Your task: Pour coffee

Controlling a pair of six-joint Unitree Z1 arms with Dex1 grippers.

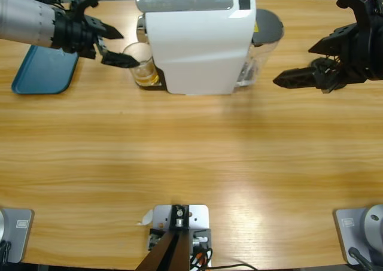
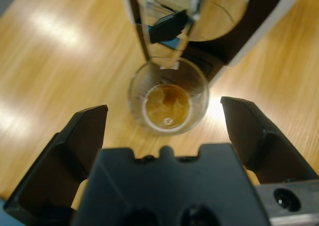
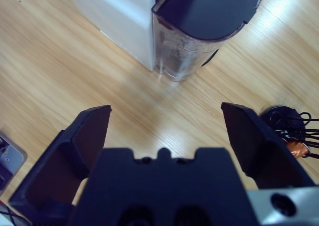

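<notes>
glass (image 1: 142, 69) upright, mouth up, under machine (image 1: 197, 43) spout | coffee (image 2: 167, 106) shallow in bottom | left claw (image 1: 116, 45) wide open, empty, short of glass | right claw (image 1: 286, 78) open, empty, beside tank (image 3: 199, 36)

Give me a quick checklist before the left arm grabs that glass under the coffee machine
1. Left tool open: ok, jaws spread wide.
2. Small clear glass cup lined up between the jaws: ok, roughly centred in the left wrist view.
3. Jaws around the cup: not ok, the cup sits ahead of the tips.
4. Amber-brown coffee in the cup: ok, a shallow amount.
5. Cup under the white boxy coffee machine: ok, beneath its spout.
6. Right tool out of the way: ok, open, apart from the machine's other side.
</notes>
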